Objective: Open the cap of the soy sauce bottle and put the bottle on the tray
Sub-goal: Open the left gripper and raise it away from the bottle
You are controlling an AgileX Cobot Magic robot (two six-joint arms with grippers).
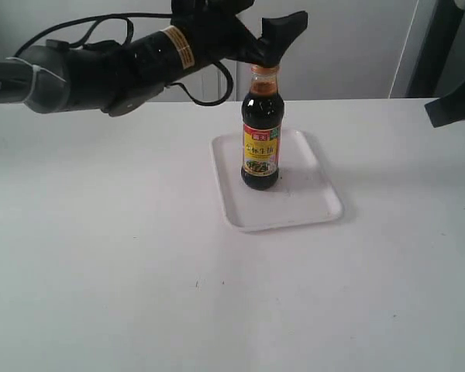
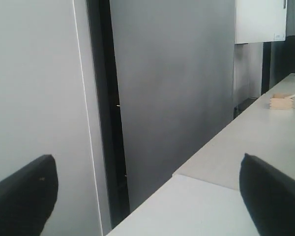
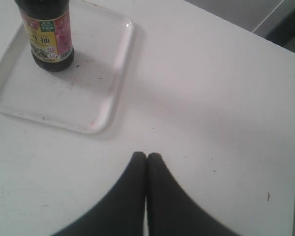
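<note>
The soy sauce bottle (image 1: 261, 139) stands upright on the white tray (image 1: 310, 203), dark liquid behind its yellow and red label. Its orange-brown cap (image 1: 265, 72) sits at the top of the neck; whether the lid is flipped open I cannot tell. My left gripper (image 1: 274, 39) hangs open just above the cap, one finger close over it. The left wrist view shows only wall and counter between the spread fingers (image 2: 273, 196). My right gripper (image 3: 147, 156) is shut and empty over bare table, apart from the tray (image 3: 96, 93) and bottle (image 3: 46, 42). In the exterior view it is a dark shape (image 1: 453, 108) at the right edge.
The tray lies mid-table on a white tabletop (image 1: 101, 256). A grey wall runs behind the table. A small wooden box (image 2: 281, 102) sits on a far counter in the left wrist view.
</note>
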